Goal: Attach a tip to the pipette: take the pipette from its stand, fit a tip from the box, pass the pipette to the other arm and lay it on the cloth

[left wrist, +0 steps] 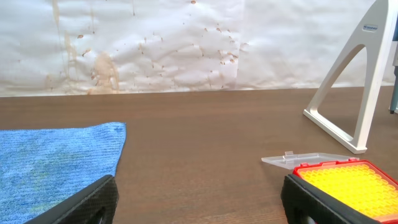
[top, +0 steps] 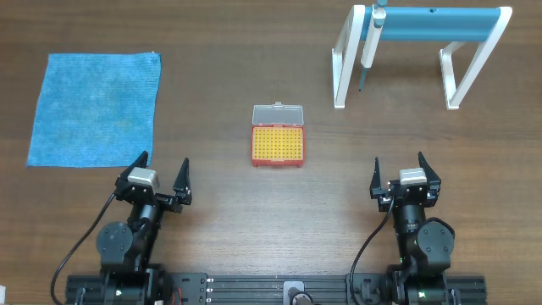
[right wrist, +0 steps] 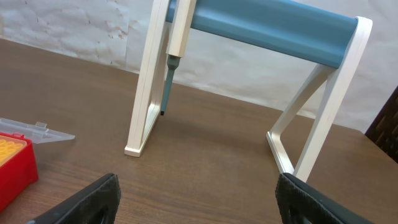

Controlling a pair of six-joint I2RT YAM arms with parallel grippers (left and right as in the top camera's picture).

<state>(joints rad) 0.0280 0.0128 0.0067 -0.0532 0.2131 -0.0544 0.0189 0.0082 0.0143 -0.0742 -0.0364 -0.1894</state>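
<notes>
Top view: pipette (top: 369,49) hangs upright on the stand (top: 436,24) in the upper right of the frame. It's at the stand's left end, just beside the left white leg, thin dark shaft pointing down. Neither gripper touches it. Stand = blue bar across two white legs, feet on the brown table (top: 220,76).

Tip box (top: 277,146) sits mid-frame, slightly left of centre. It's red w/ a yellow grid of tips. Its clear lid (top: 278,113) is flipped open and lies flat on the side away from the arms.

Blue cloth (top: 95,110) lies flat in the upper left, well apart from box and stand, w/ nothing on it.

Left gripper (top: 165,161) is lower left, near the cloth's lower right corner. Its fingers are spread wide, nothing between them. Right gripper (top: 398,161) is lower right, below the stand and well apart from it, to the right of the box. It's spread wide too, holding nothing. Both arm bases run along the bottom edge.

Left wrist view takes in the cloth's edge, the box w/ open lid, one white stand leg and a stained pale wall (left wrist: 186,43) behind the table.

Right wrist view has the stand ahead and the pipette hanging by the leg. The shaft end looks clear of the table. A corner of the box and lid also shows.
</notes>
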